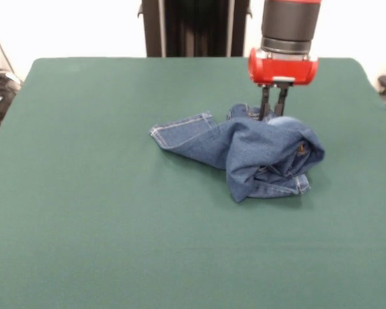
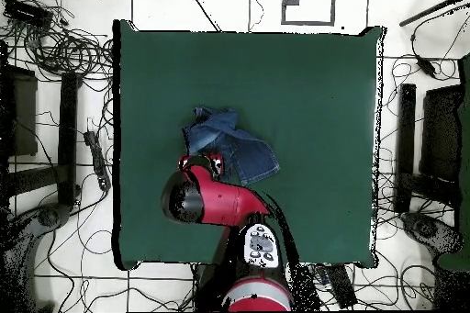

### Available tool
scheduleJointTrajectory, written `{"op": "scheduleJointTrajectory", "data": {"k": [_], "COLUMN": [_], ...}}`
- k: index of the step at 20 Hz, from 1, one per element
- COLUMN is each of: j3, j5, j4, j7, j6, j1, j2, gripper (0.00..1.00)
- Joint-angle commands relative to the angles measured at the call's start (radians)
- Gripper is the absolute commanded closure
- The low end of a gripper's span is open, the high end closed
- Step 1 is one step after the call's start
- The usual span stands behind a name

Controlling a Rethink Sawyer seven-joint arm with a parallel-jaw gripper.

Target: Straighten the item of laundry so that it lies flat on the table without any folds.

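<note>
The blue denim jeans (image 1: 257, 154) lie bunched in a heap right of the middle of the dark green table (image 1: 103, 225). One leg with a pale stitched hem (image 1: 180, 129) sticks out to the left, and the rest is folded over itself. My gripper (image 1: 270, 117) comes straight down at the heap's far edge, its narrow jaws close together on the denim. In the overhead view the jeans (image 2: 234, 144) lie left of the table's (image 2: 321, 80) middle, and the red gripper head (image 2: 202, 164) covers their edge nearest the robot's base.
The robot's black pedestal (image 1: 193, 26) stands behind the table's far edge. In the overhead view, cables (image 2: 64, 48) and dark equipment (image 2: 431, 135) lie on the floor round the table. Green top shows on every side of the jeans.
</note>
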Motion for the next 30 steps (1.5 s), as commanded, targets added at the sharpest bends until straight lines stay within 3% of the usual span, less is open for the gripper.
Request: {"op": "scheduleJointTrajectory", "data": {"k": [1, 12, 30], "j3": [-0.003, -0.015, -0.047], "j5": [0.084, 0.082, 0.073], "j4": [0.039, 0.108, 0.127], "j7": [0.247, 0.247, 0.237], "j6": [0.115, 0.213, 0.377], "j1": [0.04, 0.059, 0.081], "j2": [-0.043, -0.191, -0.312], "gripper": [1.0, 1.0, 1.0]}}
